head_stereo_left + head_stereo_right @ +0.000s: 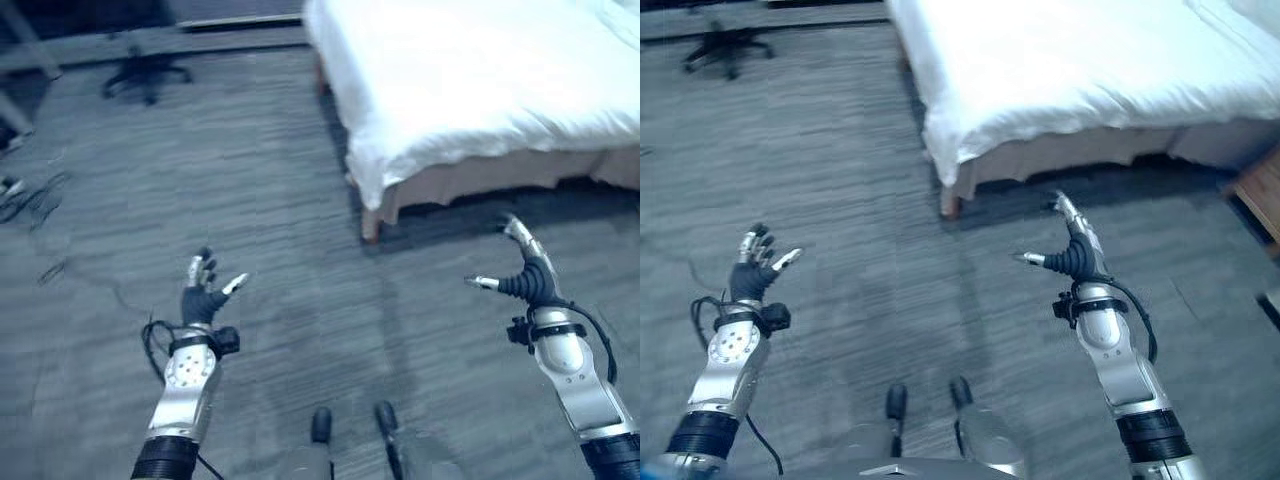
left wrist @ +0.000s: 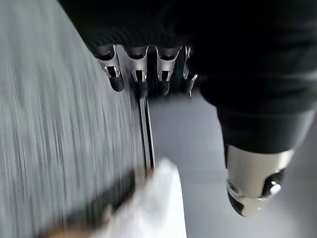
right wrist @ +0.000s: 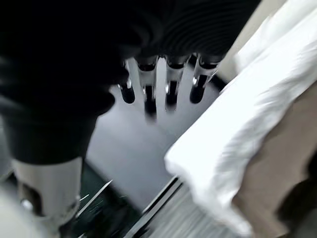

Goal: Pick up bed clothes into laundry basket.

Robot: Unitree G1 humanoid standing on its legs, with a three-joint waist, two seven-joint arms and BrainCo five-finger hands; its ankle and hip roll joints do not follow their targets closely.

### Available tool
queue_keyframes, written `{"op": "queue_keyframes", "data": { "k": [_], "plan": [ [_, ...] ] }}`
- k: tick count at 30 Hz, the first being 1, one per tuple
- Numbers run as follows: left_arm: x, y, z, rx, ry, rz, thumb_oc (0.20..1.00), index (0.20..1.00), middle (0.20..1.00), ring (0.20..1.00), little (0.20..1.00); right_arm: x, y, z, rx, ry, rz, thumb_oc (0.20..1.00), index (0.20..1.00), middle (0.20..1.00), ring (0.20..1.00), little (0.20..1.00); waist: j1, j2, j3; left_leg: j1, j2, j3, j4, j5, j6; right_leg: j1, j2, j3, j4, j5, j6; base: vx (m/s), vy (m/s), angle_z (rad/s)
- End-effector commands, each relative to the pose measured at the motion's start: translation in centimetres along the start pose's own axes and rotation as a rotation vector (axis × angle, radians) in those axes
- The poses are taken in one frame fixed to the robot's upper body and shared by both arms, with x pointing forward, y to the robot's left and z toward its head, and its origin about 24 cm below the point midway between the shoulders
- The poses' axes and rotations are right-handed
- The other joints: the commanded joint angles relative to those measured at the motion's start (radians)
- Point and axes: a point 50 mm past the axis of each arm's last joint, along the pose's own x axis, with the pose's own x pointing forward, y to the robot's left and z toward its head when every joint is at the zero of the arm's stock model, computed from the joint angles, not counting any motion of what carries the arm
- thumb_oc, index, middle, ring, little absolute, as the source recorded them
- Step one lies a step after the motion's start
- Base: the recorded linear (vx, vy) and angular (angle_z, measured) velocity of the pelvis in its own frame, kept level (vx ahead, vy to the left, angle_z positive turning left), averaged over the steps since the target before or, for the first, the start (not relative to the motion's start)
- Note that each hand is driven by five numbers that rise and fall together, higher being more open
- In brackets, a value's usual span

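Left hand (image 1: 203, 290) raised at lower left of the left eye view, above grey wood-grain floor, fingers (image 1: 199, 266) straight and spread, thumb out to the side, holding nothing. In the left wrist view, same fingers (image 2: 138, 69) in a relaxed row past the dark ribbed cover, nothing between them and the thumb.

Right hand (image 1: 1076, 252) raised at centre right of the right eye view, fingers (image 1: 1067, 212) extended toward the bed, thumb pointing toward frame left, empty. In the right wrist view, fingers (image 3: 168, 79) straight and apart, nothing gripped.

Bed (image 1: 480, 90) across the upper right of the left eye view, covered by a white sheet (image 1: 1080, 70) draped over the near edge and corner. Tan bed base (image 1: 1080, 150) visible beneath the hanging sheet, with a wooden leg (image 1: 951, 205) at the near corner. Sheet corner also seen in the right wrist view (image 3: 237, 139), near the right fingers but not touching. Both hands well apart from the sheet, right hand nearer to it.

Black office chair (image 1: 147, 70) at upper left of the left eye view, well away from the bed. Brown wooden furniture edge (image 1: 1260, 195) at far right of the right eye view.
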Motion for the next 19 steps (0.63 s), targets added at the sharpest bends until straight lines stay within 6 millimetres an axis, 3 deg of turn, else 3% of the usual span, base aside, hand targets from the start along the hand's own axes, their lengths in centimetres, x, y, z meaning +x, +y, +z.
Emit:
{"op": "queue_keyframes", "data": {
  "k": [1, 5, 6, 7, 10, 14, 19],
  "plan": [
    [0.5, 1.2, 2.5, -0.039, -0.144, 0.044, 1.0, 1.0, 1.0, 1.0, 1.0, 1.9, -1.9, 3.2, 0.046, -0.187, -0.056, 1.0, 1.0, 1.0, 1.0, 1.0, -0.022, 0.056, -0.003, 0.099, -0.024, 0.065, -0.036, -0.053, -0.02, 0.084, -0.025, -0.114, -0.16, 0.008, 0.005, 0.14, -0.115, 0.35],
    [-0.2, 1.8, 1.9, -0.03, -0.122, 0.058, 1.0, 1.0, 1.0, 1.0, 1.0, 1.8, -1.2, 3.2, 0.073, -0.192, -0.006, 1.0, 1.0, 1.0, 1.0, 1.0, -0.013, 0.052, -0.018, 0.099, -0.015, 0.077, 0.032, -0.092, -0.031, 0.132, -0.047, -0.128, -0.22, 0.029, -0.001, 0.17, -0.108, -0.13],
    [-0.1, 1.6, 2.0, -0.045, -0.129, 0.053, 1.0, 1.0, 1.0, 1.0, 1.0, 1.7, -1.4, 3.1, 0.077, -0.185, -0.009, 1.0, 1.0, 1.0, 1.0, 1.0, -0.012, 0.047, -0.01, 0.075, -0.005, 0.105, 0.074, -0.093, -0.047, 0.151, -0.065, -0.151, -0.235, 0.023, -0.004, -0.03, -0.032, -0.31],
    [0.4, 0.8, 2.5, -0.057, -0.148, 0.031, 1.0, 1.0, 1.0, 1.0, 1.0, 1.8, -1.7, 2.8, 0.073, -0.168, -0.024, 1.0, 1.0, 1.0, 1.0, 1.0, -0.029, 0.035, 0.005, 0.006, 0.038, 0.231, 0.126, -0.071, -0.054, 0.174, -0.107, -0.209, -0.245, 0.013, 0.0, -0.01, -0.033, 0.14],
    [0.4, 0.5, 2.6, -0.041, -0.154, 0.007, 1.0, 1.0, 1.0, 1.0, 1.0, 1.3, -1.8, 2.1, 0.092, -0.13, -0.026, 1.0, 1.0, 1.0, 1.0, 1.0, -0.043, 0.051, -0.026, 0.055, 0.068, 0.307, 0.03, -0.058, -0.054, 0.189, -0.11, -0.232, -0.257, 0.01, 0.006, 0.07, 0.025, 0.61],
    [0.2, 0.4, 2.7, -0.013, -0.163, -0.021, 1.0, 1.0, 1.0, 1.0, 1.0, 0.5, -1.6, 1.1, 0.133, -0.076, -0.028, 1.0, 1.0, 1.0, 1.0, 1.0, -0.06, 0.066, -0.061, 0.114, 0.078, 0.322, -0.033, -0.05, -0.053, 0.203, -0.119, -0.241, -0.258, 0.007, 0.014, 0.11, 0.058, -0.11],
    [-0.5, 0.5, 2.3, -0.009, -0.145, -0.03, 1.0, 1.0, 1.0, 1.0, 1.0, -0.1, -1.5, 0.8, 0.157, -0.058, -0.034, 1.0, 1.0, 1.0, 1.0, 1.0, -0.057, 0.064, -0.075, 0.136, 0.082, 0.338, -0.039, -0.065, -0.05, 0.211, -0.131, -0.238, -0.263, 0.01, 0.023, 0.04, 0.043, -0.08]
  ]
}}
